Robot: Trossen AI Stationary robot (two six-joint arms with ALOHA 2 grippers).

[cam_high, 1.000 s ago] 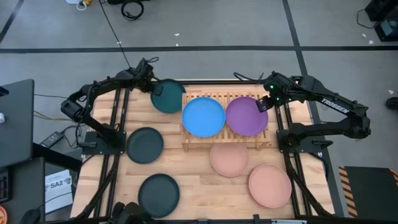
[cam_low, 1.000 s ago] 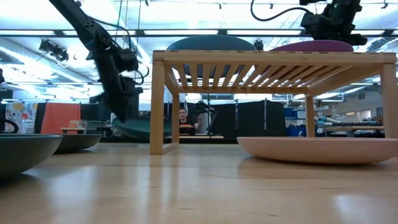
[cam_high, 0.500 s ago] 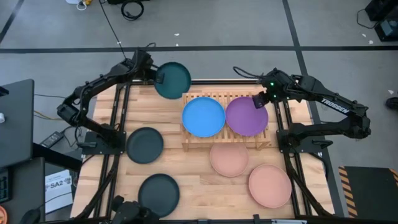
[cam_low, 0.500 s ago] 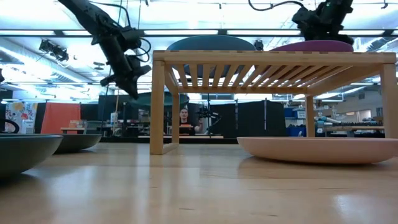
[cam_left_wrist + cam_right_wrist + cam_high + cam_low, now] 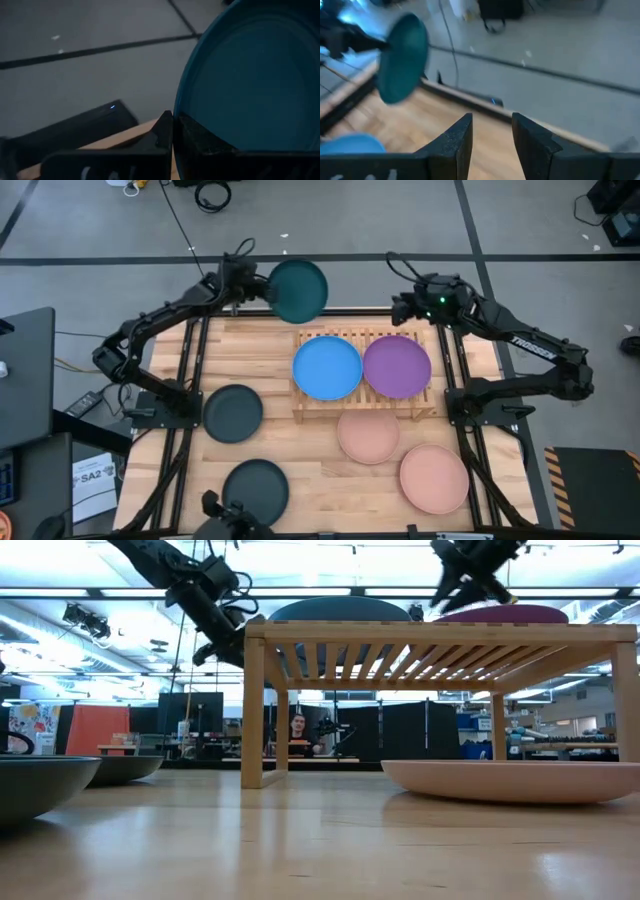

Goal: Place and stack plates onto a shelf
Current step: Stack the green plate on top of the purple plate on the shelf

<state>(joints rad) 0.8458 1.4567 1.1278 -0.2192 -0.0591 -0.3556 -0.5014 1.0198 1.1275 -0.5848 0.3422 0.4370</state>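
Observation:
My left gripper [image 5: 262,288] is shut on a dark teal plate [image 5: 298,290], held in the air over the table's far edge, left of the shelf. The same plate [image 5: 402,57] shows in the right wrist view. The slatted wooden shelf [image 5: 365,406] carries a bright blue plate [image 5: 327,368] and a purple plate [image 5: 397,367], lying side by side on its top. My right gripper [image 5: 400,306] hangs open beyond the shelf's far edge, above the purple plate's far side, nothing between its fingers [image 5: 457,142]. My left gripper pinches the teal plate's rim [image 5: 176,116] between its two fingers, on the plate's left side. The fingers come from the table's left, slanting a little downward. The plate is lifted clear of table and shelf and sticks out beyond the fingertips, its hollow face up.
Two charcoal plates [image 5: 233,413] [image 5: 255,490] rest on the tabletop at the left. Two salmon plates [image 5: 368,435] [image 5: 434,478] lie in front of the shelf at the right. A person [image 5: 296,728] sits far behind the table.
My left gripper has risen and gone toward the far edge and to the right, carrying the teal plate from low beside the shelf's left end up above shelf height. My right gripper has drawn away from the purple plate's rim toward the far edge and tipped up.

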